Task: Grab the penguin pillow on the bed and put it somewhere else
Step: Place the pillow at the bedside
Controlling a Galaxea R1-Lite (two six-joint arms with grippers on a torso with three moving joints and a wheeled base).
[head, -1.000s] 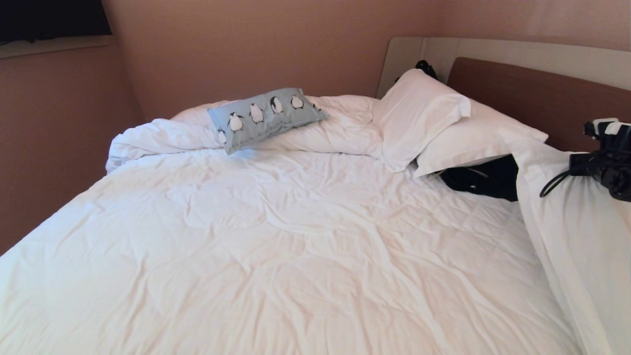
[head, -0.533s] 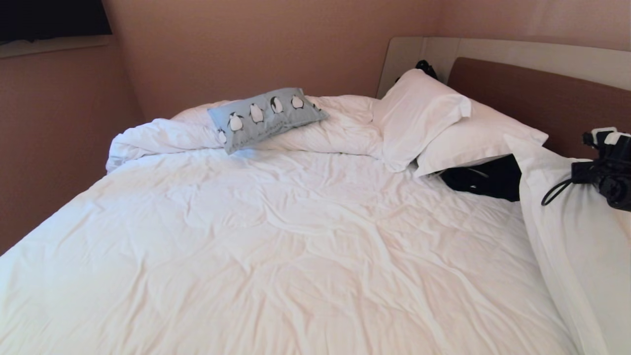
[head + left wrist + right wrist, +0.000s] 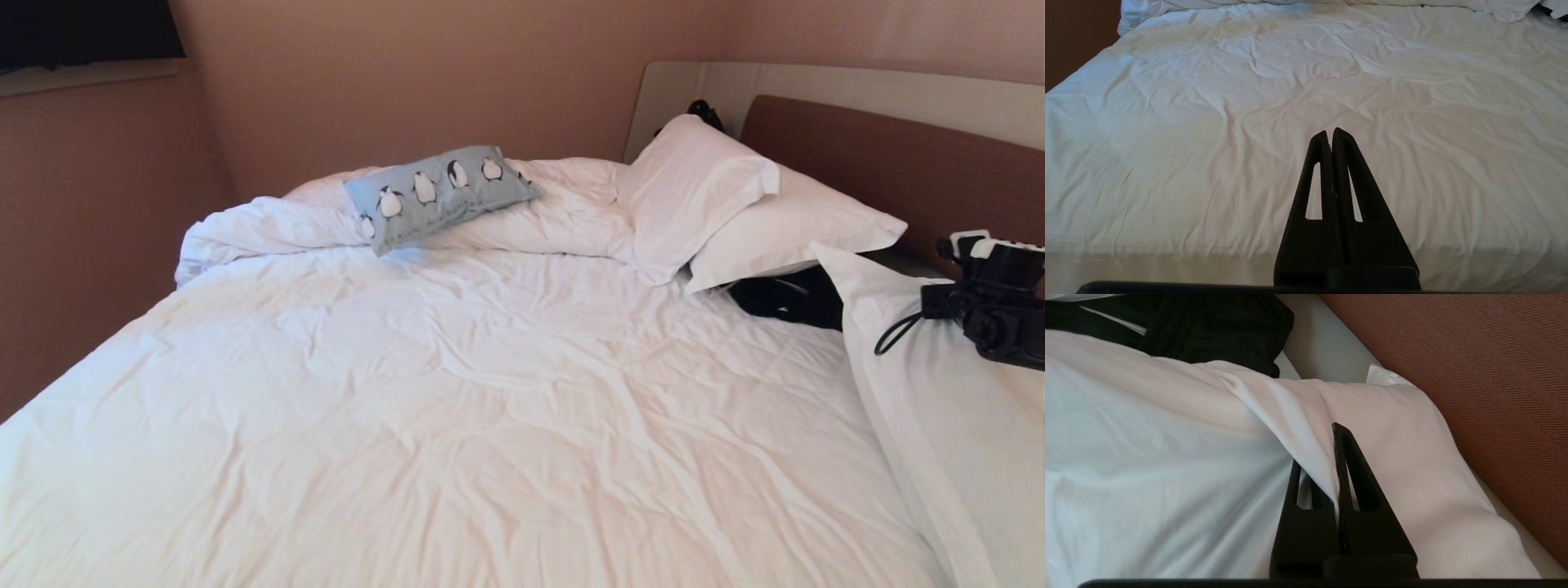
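The penguin pillow point(image 3: 441, 194), light blue with a row of penguins, lies on the bunched duvet at the far side of the bed point(image 3: 490, 392). It is far from both grippers. At the right edge of the head view my right arm point(image 3: 992, 302) holds up a large plain white pillow point(image 3: 939, 425). In the right wrist view, my right gripper point(image 3: 1316, 445) is shut on a fold of that white pillow point(image 3: 1167, 437), close to the brown headboard point(image 3: 1494, 375). My left gripper point(image 3: 1329, 132) is shut and empty over the near part of the duvet point(image 3: 1208, 122).
Two more white pillows point(image 3: 702, 188) point(image 3: 792, 229) lean against the headboard point(image 3: 882, 155). A black garment point(image 3: 784, 298) lies under them. Walls close in at the bed's left point(image 3: 82, 245) and far sides.
My right arm has sunk and shifted slightly left in the head view, bringing the held white pillow down with it. The penguin pillow and the left gripper have not moved.
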